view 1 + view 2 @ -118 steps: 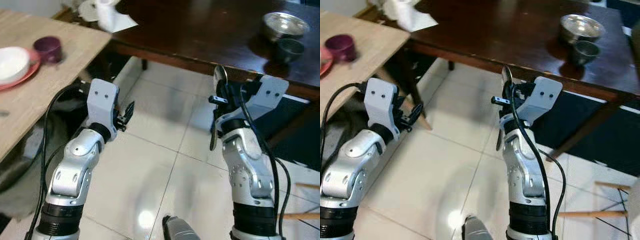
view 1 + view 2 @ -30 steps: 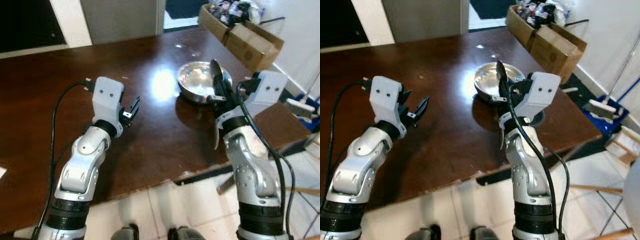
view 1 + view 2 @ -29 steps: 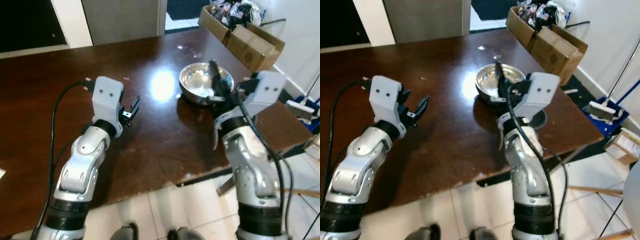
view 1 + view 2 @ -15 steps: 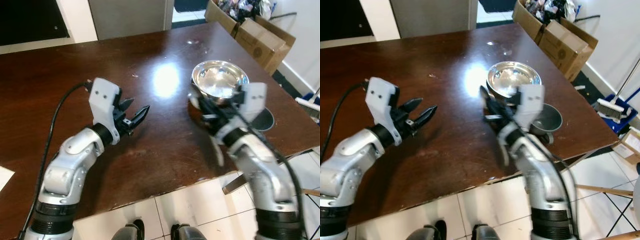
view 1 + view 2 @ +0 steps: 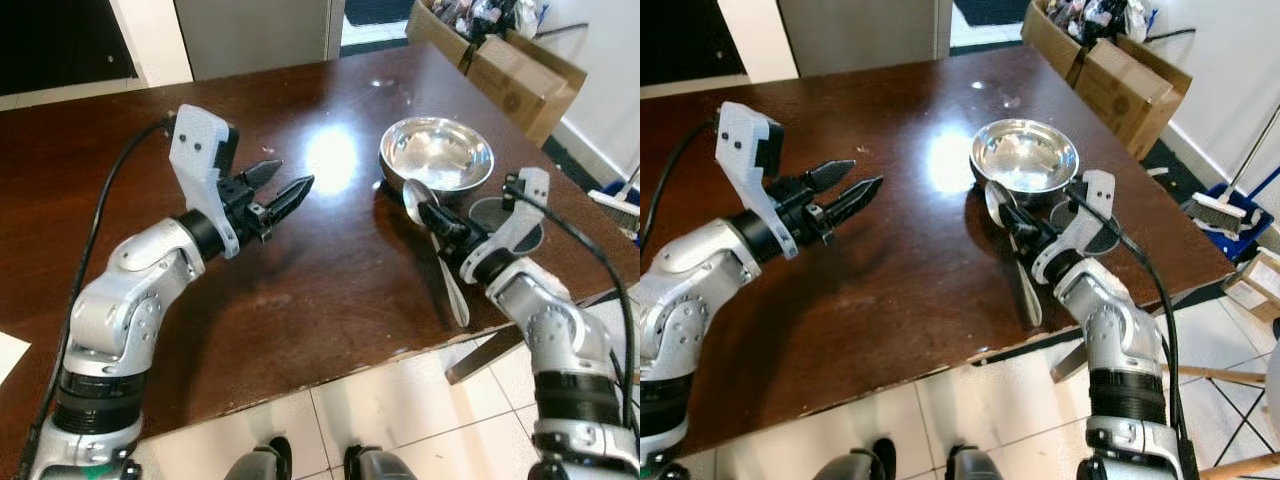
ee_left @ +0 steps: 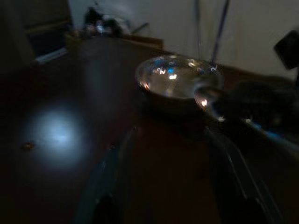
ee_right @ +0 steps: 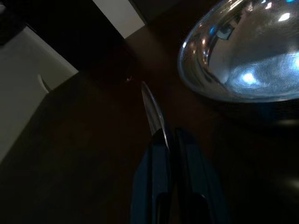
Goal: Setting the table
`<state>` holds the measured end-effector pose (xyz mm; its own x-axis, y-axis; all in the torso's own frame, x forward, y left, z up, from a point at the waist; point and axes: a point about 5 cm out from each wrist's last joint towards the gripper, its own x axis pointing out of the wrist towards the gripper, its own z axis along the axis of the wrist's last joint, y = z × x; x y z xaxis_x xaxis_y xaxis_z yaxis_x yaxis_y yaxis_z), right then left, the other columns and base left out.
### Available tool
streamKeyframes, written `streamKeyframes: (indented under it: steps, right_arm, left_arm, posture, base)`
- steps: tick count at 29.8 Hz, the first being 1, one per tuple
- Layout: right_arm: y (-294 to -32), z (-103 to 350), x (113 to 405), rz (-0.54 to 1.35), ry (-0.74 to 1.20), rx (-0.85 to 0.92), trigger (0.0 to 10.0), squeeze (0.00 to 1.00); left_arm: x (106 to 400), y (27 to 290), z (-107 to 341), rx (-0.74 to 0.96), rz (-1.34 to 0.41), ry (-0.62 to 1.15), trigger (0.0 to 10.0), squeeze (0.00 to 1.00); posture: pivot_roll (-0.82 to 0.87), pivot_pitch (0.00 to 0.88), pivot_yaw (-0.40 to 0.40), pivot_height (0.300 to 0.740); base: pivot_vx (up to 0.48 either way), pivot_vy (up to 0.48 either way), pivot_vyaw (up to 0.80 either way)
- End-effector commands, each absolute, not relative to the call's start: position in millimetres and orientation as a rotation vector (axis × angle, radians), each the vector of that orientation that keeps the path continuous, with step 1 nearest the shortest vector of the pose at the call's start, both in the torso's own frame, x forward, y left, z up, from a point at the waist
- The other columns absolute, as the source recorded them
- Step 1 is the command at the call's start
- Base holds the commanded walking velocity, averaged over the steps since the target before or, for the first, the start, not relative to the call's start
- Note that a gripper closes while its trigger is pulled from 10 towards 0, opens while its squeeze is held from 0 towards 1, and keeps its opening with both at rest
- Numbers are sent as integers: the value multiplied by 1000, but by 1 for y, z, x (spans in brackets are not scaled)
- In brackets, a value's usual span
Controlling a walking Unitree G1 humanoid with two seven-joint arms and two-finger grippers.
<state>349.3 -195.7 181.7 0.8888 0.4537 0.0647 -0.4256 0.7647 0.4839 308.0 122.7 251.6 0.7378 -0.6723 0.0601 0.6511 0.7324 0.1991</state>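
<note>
The right gripper (image 5: 432,213) is clenching one long silver metal spoon (image 5: 440,255) low over the dark brown wooden table (image 5: 120,150), just in front of the single shiny round steel bowl (image 5: 436,155). One small dark grey cup (image 5: 505,215) is sitting beside it. The left gripper (image 5: 281,187) is hovering above the table, fingers parted and grasping nothing.

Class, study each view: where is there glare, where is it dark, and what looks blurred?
Left eye view: a bright glare patch on the dark table beside the steel bowl; otherwise sharp. Left wrist view: very dark and soft, the bowl and spoon blurred. Right wrist view: dark, highlights inside the bowl, right gripper shut on the spoon.
</note>
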Motion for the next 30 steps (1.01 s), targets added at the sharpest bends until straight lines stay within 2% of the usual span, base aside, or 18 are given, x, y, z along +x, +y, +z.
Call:
streamKeyframes:
  steps: [1,4,10,12,17,21,22,23,24,26,27,30]
  right_arm:
    - [-198,176,353,491,74,562,10000,0]
    - [-196,176,359,523,83,600,10000,0]
    - [-182,178,370,620,117,639,10000,0]
    - [-170,175,374,674,149,631,10000,0]
    - [-160,173,380,692,180,601,10000,0]
    - [-161,174,382,690,184,594,10000,0]
    - [-163,174,384,685,185,589,10000,114]
    - [-164,173,384,673,187,581,10000,282]
    - [-166,172,385,666,189,578,10000,722]
    - [-166,172,385,662,190,575,10000,722]
    - [-168,170,385,646,194,565,10000,1000]
    - [-172,165,386,616,191,543,10000,1000]
  left_arm:
    - [315,126,245,287,-671,-101,10000,0]
    - [322,132,242,356,-606,-58,10000,0]
    - [314,142,239,404,-650,9,10000,0]
    - [311,148,240,427,-644,17,10000,0]
    - [305,155,237,447,-630,30,10000,0]
    - [303,158,235,446,-609,37,10000,0]
    - [302,159,234,446,-607,41,10000,0]
    - [301,159,234,446,-606,45,10000,0]
    - [301,159,233,445,-606,48,10000,0]
    - [300,159,232,444,-606,50,10000,0]
    - [300,159,232,444,-609,52,10000,0]
    - [299,156,230,439,-616,52,10000,0]
  posture:
    - [-33,177,87,740]
    - [-18,185,88,740]
    - [16,201,89,740]
    - [47,207,84,740]
    - [62,206,76,740]
    - [67,206,73,740]
    - [68,208,72,740]
    - [68,209,72,740]
    - [65,209,73,740]
    - [65,209,73,740]
    - [62,209,75,740]
    - [59,208,78,740]
  base:
    - [0,0,0]
    - [0,0,0]
    - [0,0,0]
    - [0,0,0]
    - [0,0,0]
    - [0,0,0]
    - [0,0,0]
    - [0,0,0]
    - [0,0,0]
    - [0,0,0]
    - [0,0,0]
    - [0,0,0]
